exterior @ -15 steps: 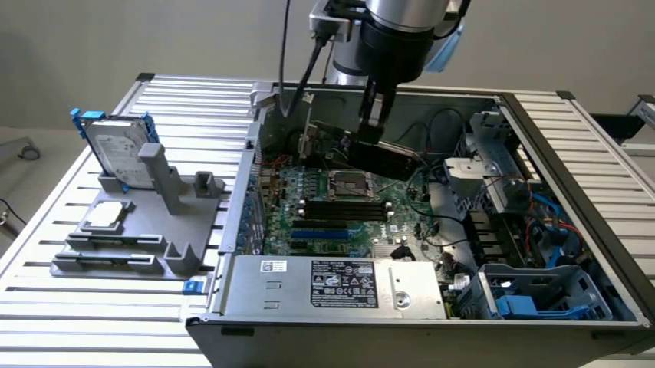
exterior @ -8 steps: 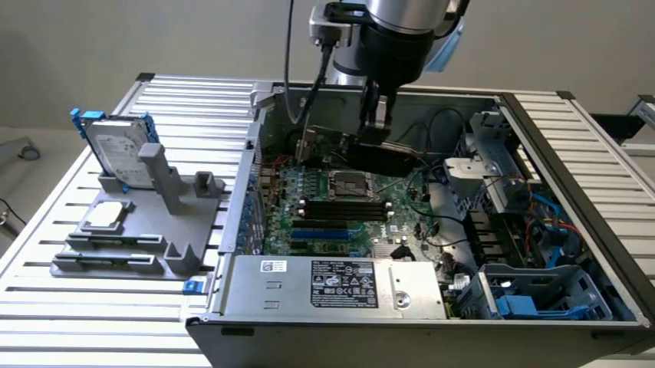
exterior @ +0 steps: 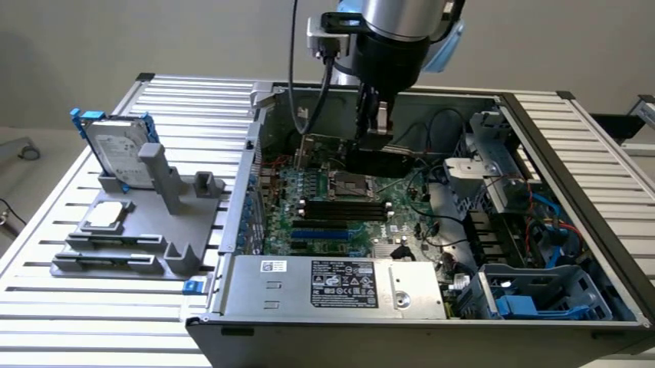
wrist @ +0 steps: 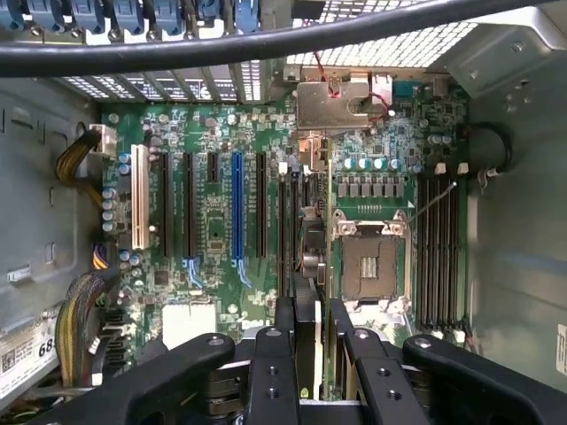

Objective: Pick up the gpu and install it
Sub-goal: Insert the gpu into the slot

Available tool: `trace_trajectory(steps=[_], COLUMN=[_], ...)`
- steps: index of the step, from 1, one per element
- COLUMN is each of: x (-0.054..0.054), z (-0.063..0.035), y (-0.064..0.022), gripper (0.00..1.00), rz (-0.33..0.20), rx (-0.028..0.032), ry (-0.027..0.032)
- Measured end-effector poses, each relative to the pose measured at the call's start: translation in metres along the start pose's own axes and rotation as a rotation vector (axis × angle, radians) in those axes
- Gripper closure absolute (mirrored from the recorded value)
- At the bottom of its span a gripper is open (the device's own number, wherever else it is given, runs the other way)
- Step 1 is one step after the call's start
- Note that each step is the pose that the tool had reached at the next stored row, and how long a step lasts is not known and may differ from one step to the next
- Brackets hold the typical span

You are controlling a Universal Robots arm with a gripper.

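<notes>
Black gpu (wrist: 307, 258) apparently clamped in gripper (wrist: 312, 314), above motherboard (wrist: 213, 226)

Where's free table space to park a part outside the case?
Exterior view: bare table slats behind the fixture, in front of it, and right of the case. Crowded: inside the case, where the gripper holds the gpu.

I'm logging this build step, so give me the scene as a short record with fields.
held: gpu, gripped between the jaws
location: over the motherboard, inside the open computer case
blue slot: empty
outside the case: hard drive standing upright on the grey stand, at the exterior view's left
</notes>
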State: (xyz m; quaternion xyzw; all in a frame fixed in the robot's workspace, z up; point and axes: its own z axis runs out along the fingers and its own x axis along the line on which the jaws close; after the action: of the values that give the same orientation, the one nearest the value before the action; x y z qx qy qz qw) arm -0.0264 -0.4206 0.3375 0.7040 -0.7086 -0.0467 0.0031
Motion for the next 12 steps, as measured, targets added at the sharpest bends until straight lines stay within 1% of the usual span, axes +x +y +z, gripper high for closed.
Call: trace_trajectory(steps=[2, 5, 7, 8, 9, 11, 12], x=[0.0, 0.0, 0.0, 0.0, 0.0, 0.001, 0.001], z=[0.0024, 0.004, 0.0049, 0.0052, 0.0053, 0.0055, 0.0059], y=[0.0042, 0.0113, 0.016, 0.0179, 0.0188, 0.0199, 0.0209], gripper=[0.74, 0.74, 0.74, 0.74, 0.74, 0.74, 0.74], rz=[-0.002, -0.003, -0.003, -0.003, -0.003, -0.005, -0.006], rx=[0.0026, 0.0099, 0.0142, 0.0159, 0.0165, 0.0165, 0.0176], ry=[0.0014, 0.009, 0.0152, 0.0189, 0.0245, 0.0381, 0.044])
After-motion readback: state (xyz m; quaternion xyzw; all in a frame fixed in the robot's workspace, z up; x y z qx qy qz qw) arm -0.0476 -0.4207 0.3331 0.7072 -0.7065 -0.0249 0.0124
